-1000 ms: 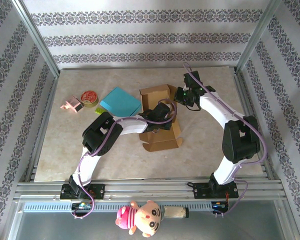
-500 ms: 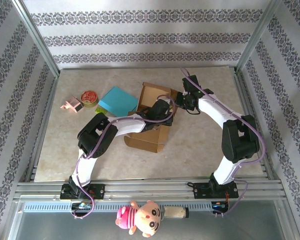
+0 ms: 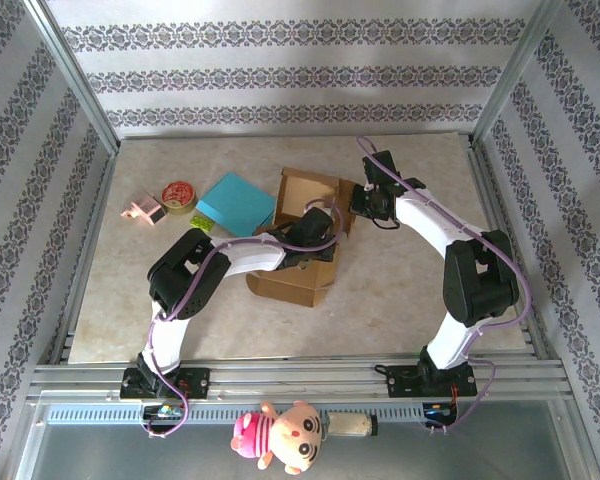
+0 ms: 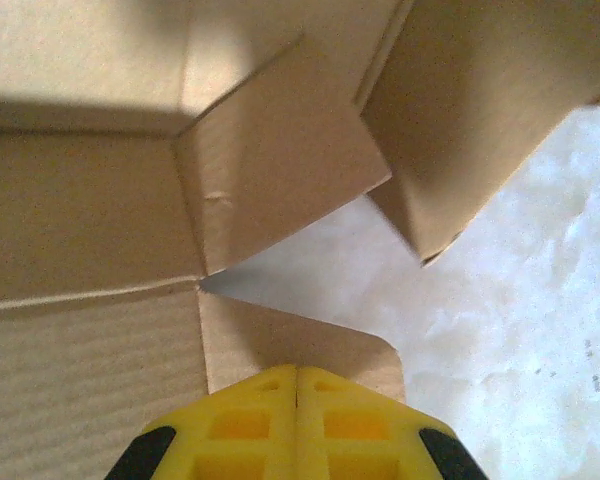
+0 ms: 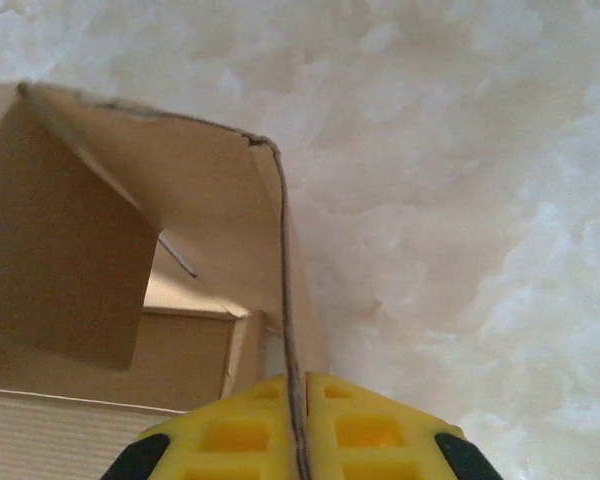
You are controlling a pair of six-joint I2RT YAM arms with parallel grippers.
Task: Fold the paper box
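- Far off to the left of the left gripper (image 3: 318, 232), well apart from it: a small pink object (image 3: 140, 210) on the table (image 3: 400, 300).
- Just right of that, close beside it: a red-and-cream tape roll (image 3: 178, 196), lying flat.
- Nearer the left gripper, on its left side: a blue paper pad (image 3: 240, 203), lying flat, its right corner just beside the paper box (image 3: 300, 285).
- Left gripper: reaches into the open box from the left. Yellow fingers (image 4: 265, 395) pressed together, with no gap along the seam in the wrist view. Just ahead of the tips, a flat flap with a rounded corner. Cannot tell whether the tips touch it. Beyond that, a slanted inner flap and a sliver of bare table. Ahead and to the right, a raised side panel.
- Between the two grippers: the paper box, brown cardboard, open on top and partly folded. Stands near the middle of the table with its back walls raised and its front panel nearest the arm bases.
- Right gripper (image 3: 360, 200): sits at the box's far right corner. Fingers (image 5: 330, 390) clamped on the upright wall. The cardboard edge runs straight into the seam between them. To the left of the pinched wall, the box's hollow inside. To the right, bare table.
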